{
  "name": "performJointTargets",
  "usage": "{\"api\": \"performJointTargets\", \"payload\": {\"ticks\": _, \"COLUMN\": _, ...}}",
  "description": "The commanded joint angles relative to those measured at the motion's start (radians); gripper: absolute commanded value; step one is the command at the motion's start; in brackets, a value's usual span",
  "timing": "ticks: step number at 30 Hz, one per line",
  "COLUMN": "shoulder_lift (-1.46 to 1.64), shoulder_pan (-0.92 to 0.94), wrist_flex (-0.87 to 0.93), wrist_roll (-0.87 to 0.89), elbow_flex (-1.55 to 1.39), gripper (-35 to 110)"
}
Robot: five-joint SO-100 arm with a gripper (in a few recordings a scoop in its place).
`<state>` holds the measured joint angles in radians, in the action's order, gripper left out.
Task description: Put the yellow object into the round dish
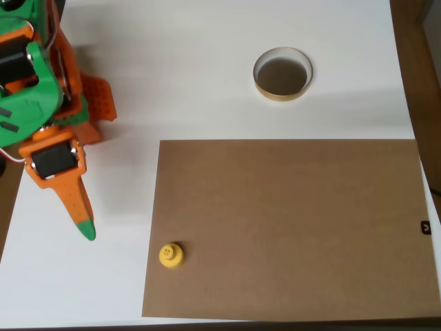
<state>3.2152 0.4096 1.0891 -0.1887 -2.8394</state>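
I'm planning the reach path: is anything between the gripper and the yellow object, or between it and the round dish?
Nothing visible. The gripper has bare table before the yellow object, and flat brown sheet lies toward the round dish.

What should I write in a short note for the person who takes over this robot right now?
Gripper: at the left of the overhead view, over the white table, holding nothing; whether the fingers are open or closed together is hard to tell.
Yellow object: at the lower left corner of the brown sheet, upright, apart from the gripper.
Round dish: on the white table above the sheet, with nothing in it.
Done: nothing yet.
Left: grasp the yellow object, carry it to the dish, release it inside.
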Motion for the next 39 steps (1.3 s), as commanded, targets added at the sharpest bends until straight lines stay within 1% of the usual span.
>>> {"api": "performJointTargets", "payload": {"ticks": 1, "shoulder_lift": -0.103, "shoulder_pan": -0.029, "wrist_flex": -0.061, "wrist_roll": 0.015, "elbow_flex": 0.106, "gripper": 22}}
{"api": "performJointTargets", "payload": {"ticks": 4, "shoulder_lift": -0.229, "shoulder_pan": -0.057, "wrist_flex": -0.098, "wrist_roll": 0.041, "elbow_flex": 0.16, "gripper": 22}}
{"api": "performJointTargets", "payload": {"ticks": 7, "shoulder_lift": -0.261, "shoulder_pan": -0.08, "wrist_flex": -0.1, "wrist_roll": 0.052, "elbow_flex": 0.186, "gripper": 22}}
{"api": "performJointTargets", "payload": {"ticks": 11, "shoulder_lift": -0.193, "shoulder_pan": -0.074, "wrist_flex": -0.095, "wrist_roll": 0.041, "elbow_flex": 0.127, "gripper": 20}}
{"api": "performJointTargets", "payload": {"ticks": 17, "shoulder_lift": 0.049, "shoulder_pan": -0.003, "wrist_flex": -0.057, "wrist_roll": 0.026, "elbow_flex": -0.034, "gripper": 18}}
{"api": "performJointTargets", "payload": {"ticks": 22, "shoulder_lift": 0.051, "shoulder_pan": 0.038, "wrist_flex": -0.084, "wrist_roll": 0.029, "elbow_flex": -0.081, "gripper": 13}}
{"api": "performJointTargets", "payload": {"ticks": 35, "shoulder_lift": 0.051, "shoulder_pan": 0.012, "wrist_flex": -0.091, "wrist_roll": 0.015, "elbow_flex": -0.107, "gripper": 0}}
{"api": "performJointTargets", "payload": {"ticks": 39, "shoulder_lift": 0.051, "shoulder_pan": 0.011, "wrist_flex": -0.091, "wrist_roll": 0.012, "elbow_flex": -0.11, "gripper": 0}}
